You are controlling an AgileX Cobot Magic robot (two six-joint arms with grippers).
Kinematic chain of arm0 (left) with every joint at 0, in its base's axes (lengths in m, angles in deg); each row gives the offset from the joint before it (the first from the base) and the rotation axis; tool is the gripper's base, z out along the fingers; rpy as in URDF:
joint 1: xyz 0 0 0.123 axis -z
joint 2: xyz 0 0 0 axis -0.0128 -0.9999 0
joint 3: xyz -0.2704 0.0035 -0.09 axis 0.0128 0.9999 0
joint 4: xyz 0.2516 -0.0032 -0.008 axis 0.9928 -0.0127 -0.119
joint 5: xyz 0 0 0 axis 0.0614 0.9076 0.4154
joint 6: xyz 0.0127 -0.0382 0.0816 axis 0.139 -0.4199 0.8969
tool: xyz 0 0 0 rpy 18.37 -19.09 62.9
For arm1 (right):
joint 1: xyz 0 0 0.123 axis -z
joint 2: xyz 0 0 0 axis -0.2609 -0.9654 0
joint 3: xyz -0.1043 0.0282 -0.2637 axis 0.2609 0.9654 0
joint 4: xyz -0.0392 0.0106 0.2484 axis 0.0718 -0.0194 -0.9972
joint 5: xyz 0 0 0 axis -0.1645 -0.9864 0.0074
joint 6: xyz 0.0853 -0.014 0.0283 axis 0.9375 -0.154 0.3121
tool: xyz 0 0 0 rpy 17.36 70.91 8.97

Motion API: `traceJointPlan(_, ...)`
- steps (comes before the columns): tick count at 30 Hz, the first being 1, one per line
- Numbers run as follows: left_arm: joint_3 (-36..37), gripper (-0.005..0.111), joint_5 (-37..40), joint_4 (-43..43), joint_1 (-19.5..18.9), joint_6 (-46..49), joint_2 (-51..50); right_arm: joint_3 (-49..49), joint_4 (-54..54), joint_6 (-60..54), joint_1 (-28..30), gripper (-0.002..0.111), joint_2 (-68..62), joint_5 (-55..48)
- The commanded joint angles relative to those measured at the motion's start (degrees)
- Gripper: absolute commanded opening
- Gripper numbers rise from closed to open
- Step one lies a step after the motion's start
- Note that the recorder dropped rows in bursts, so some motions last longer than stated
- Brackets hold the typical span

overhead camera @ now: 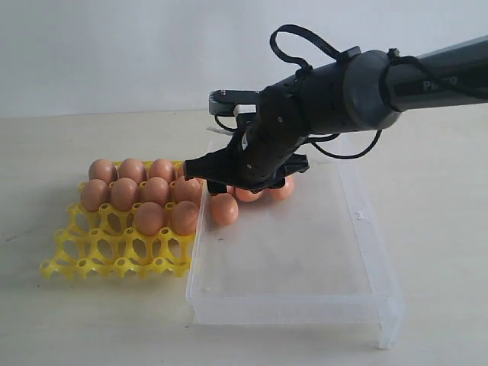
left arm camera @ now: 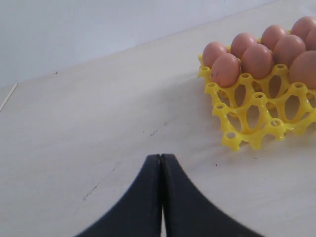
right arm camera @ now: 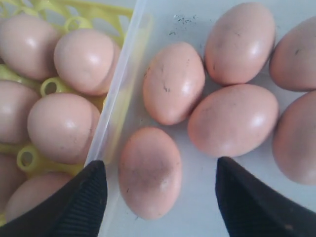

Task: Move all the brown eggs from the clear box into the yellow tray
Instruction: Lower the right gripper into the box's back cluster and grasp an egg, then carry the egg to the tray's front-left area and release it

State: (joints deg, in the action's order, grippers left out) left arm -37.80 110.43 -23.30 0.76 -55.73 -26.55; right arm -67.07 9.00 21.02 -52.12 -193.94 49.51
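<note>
Right gripper point(right arm camera: 158, 168): jaws wide apart, holding nothing, positioned over brown eggs point(right arm camera: 149, 173) lying in the clear box point(overhead camera: 366, 229) beside the yellow tray point(overhead camera: 99, 255). The tray carries further eggs. Left gripper point(left arm camera: 161, 163): jaws pressed together, empty, above the surface point(left arm camera: 98, 123).

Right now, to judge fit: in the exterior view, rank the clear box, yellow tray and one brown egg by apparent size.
1. clear box
2. yellow tray
3. brown egg, clearly smallest.
The box reaches nearer the camera, so its lead is unsure.
</note>
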Motion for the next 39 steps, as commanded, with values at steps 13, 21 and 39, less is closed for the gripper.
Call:
traceJointPlan(13, -0.2, 0.000, -0.4, 0.0, 0.3, -0.3, 0.3, -4.8, -3.3, -5.6, 0.3, 0.062, -6.5, -3.3)
traceJointPlan(21, -0.2, 0.000, -0.4, 0.0, 0.3, -0.3, 0.3, -4.8, -3.3, -6.8, 0.3, 0.019, -7.0, -3.3)
traceJointPlan(39, -0.2, 0.000, -0.4, 0.0, 0.3, -0.3, 0.3, 6.1, 3.5, -20.9, -4.1, 0.000, 10.2, 18.8)
